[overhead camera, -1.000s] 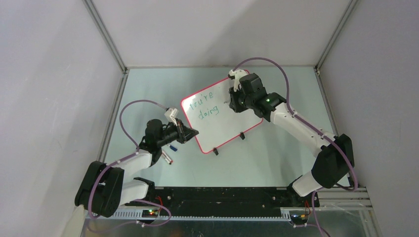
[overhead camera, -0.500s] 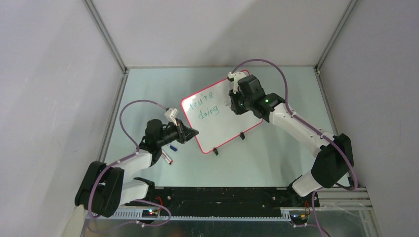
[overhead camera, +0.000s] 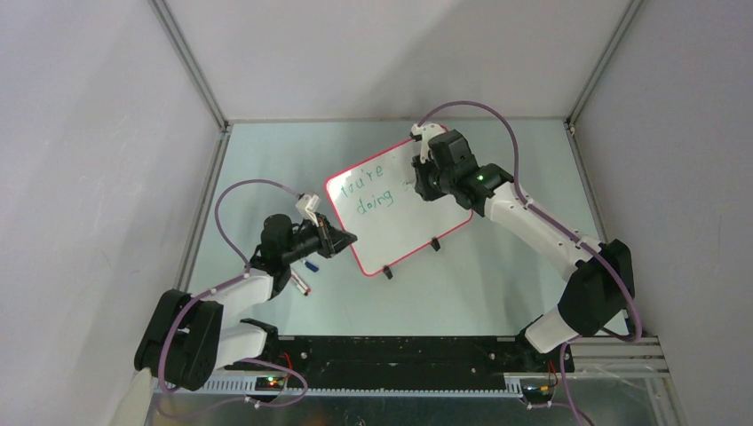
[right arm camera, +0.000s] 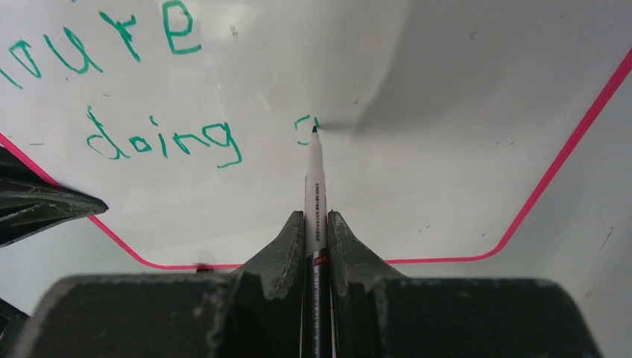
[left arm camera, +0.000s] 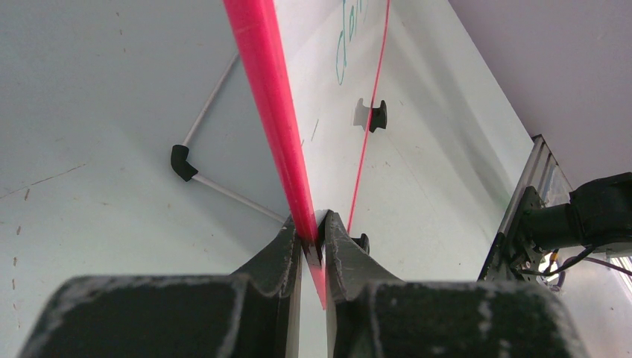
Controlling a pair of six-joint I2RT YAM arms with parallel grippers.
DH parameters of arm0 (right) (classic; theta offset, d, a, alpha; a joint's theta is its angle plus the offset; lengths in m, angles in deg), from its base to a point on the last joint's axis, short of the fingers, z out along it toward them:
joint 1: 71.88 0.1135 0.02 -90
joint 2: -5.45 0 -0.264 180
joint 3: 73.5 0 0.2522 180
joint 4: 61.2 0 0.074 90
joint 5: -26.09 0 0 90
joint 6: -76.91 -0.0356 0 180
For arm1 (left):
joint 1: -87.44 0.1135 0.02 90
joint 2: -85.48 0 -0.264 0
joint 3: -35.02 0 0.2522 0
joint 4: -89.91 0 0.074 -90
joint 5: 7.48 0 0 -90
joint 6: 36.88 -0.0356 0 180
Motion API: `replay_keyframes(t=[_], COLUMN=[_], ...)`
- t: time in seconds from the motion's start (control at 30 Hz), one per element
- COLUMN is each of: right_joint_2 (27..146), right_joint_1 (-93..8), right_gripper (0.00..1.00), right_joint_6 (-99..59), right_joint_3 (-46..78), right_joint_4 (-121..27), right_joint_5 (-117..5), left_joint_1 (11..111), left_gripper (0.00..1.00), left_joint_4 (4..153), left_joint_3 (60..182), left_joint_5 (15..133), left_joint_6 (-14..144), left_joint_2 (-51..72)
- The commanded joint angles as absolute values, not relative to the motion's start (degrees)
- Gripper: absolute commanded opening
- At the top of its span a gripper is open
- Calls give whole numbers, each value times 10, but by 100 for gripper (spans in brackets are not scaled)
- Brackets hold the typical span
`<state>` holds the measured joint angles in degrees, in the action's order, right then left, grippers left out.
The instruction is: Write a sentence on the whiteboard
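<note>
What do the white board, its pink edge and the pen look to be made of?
The whiteboard looks like a glossy coated sheet, perhaps laminate or painted metal: it mirrors light and shadow. Its rim seems smooth red-pink plastic, evenly coloured. The marker in the right gripper appears to be white plastic with printed lettering; its dark tip may be felt, too small to tell.

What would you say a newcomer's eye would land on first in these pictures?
Most likely the whiteboard in the middle of the table, with its red-pink rim and green handwriting reading "You're doing". Next comes the right gripper, shut on a marker whose tip sits at a half-formed green stroke just right of "doing". The left gripper pinches the board's near-left edge.
</note>
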<state>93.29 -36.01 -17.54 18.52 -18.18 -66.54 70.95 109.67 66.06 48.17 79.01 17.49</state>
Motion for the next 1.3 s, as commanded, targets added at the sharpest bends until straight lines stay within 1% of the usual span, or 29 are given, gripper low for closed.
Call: replay_keyframes(t=[0.0,0.4,1.27], right_joint_2=[943,949,914], right_joint_1=[-362,-360,-354], right_gripper=[0,0,0], right_joint_6=[-178,-178,-186], right_joint_3=[226,230,166], right_joint_4=[-195,-184,-172], right_joint_5=[-674,-676,-687], left_joint_1=[715,715,715], left_gripper=[1,2,2], left_joint_4=[1063,1063,1062], left_joint_3=[664,664,664], left_joint_5=[551,550,550], left_joint_6=[733,732,733], left_joint_2=[167,167,167])
